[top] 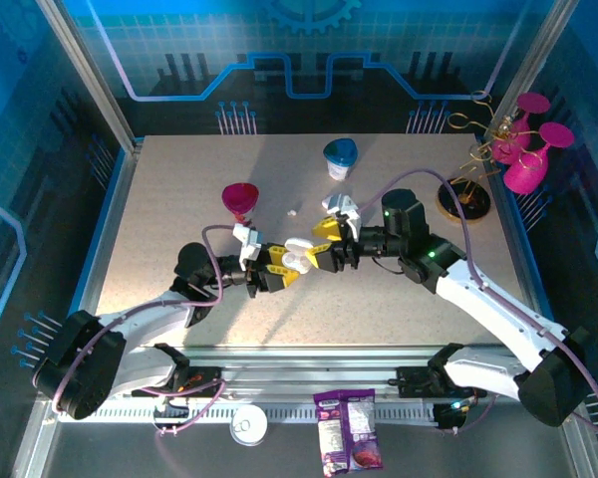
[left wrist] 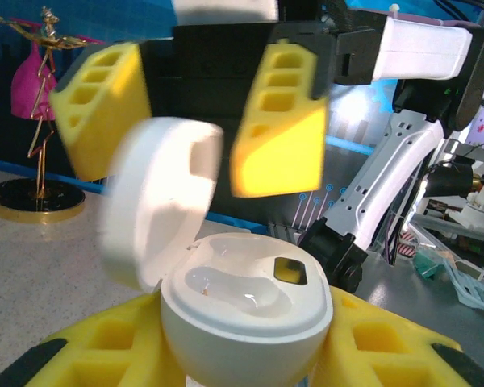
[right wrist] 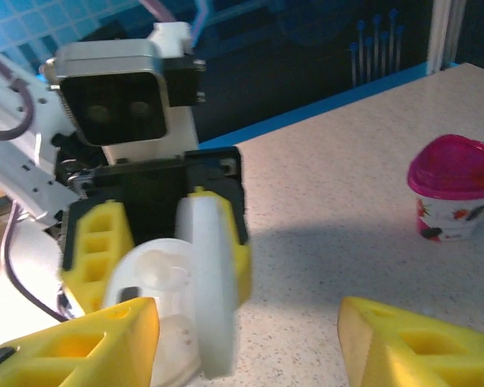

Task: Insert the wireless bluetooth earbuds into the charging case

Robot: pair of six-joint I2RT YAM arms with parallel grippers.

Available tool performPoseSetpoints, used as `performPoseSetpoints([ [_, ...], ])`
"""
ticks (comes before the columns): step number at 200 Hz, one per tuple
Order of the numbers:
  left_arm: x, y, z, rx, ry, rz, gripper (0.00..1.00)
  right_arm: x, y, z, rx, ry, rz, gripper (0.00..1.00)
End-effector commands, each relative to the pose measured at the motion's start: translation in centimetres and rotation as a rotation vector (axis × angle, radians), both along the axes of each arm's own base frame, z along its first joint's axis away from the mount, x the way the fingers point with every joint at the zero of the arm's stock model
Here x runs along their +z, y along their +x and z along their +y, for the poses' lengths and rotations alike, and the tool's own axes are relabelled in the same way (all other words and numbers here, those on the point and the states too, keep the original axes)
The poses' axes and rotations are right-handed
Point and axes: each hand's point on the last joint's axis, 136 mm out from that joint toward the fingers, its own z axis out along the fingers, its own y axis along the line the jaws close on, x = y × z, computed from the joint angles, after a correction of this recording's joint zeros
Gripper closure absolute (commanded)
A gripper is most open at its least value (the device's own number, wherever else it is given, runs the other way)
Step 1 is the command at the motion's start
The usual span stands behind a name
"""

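- The left gripper (left wrist: 242, 359) was clamped on the lower half of the charging case (left wrist: 246, 310), one yellow finger on each side, holding it above the table (top: 179, 219) near the middle.
- The lid (left wrist: 157, 201) of the case stood open on its hinge and looked blurred in the left wrist view. The two moulded wells inside appeared empty, though the glossy insert made that hard to tell.
- The right gripper (right wrist: 250, 347) faced the case with its fingers apart and the open lid between the tips. From the left wrist the lid sat between those fingers, and whether they touched it could not be told.
- A tiny white speck, probably one earbud (top: 293, 211), lay on the table just beyond the grippers, near the pink cup (top: 241, 199). No other buds could be made out.
- Judgement: an earbud would be very light, hard, smooth and slippery, apt to skid or flick away under a pinch.
- It would be best taken across its fatter body with gentle pressure, and lowered straight into its well.
- The hinge looked thin, so pressing on the open lid could strain it.
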Motion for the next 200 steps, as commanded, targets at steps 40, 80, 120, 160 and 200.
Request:
performPoseSetpoints([
  [40, 0.8, -0.6, 0.2, 0.005, -0.009, -0.111, 0.75, 1.2, -0.6, -0.5, 0.013, 0.046, -0.017, 0.30],
  [80, 0.9, 0.5, 1.0, 0.120, -0.014, -0.150, 0.76, 2.7, -1.6, -1.9, -0.003, 0.148, -0.062, 0.21],
  [120, 1.5, 0.4, 1.8, 0.179, -0.020, -0.207, 0.76, 0.3, 3.8, -5.6, -0.303, 0.202, 0.055, 0.23],
  [160, 1.9, -0.3, 2.4, 0.204, -0.009, -0.232, 0.75, -7.4, 9.3, -7.9, -0.604, -0.004, 0.302, 0.26],
  [200, 2.2, -0.9, 2.8, 0.218, -0.005, -0.243, 0.75, -12.9, 11.7, -6.8, -0.679, -0.117, 0.470, 0.31],
])
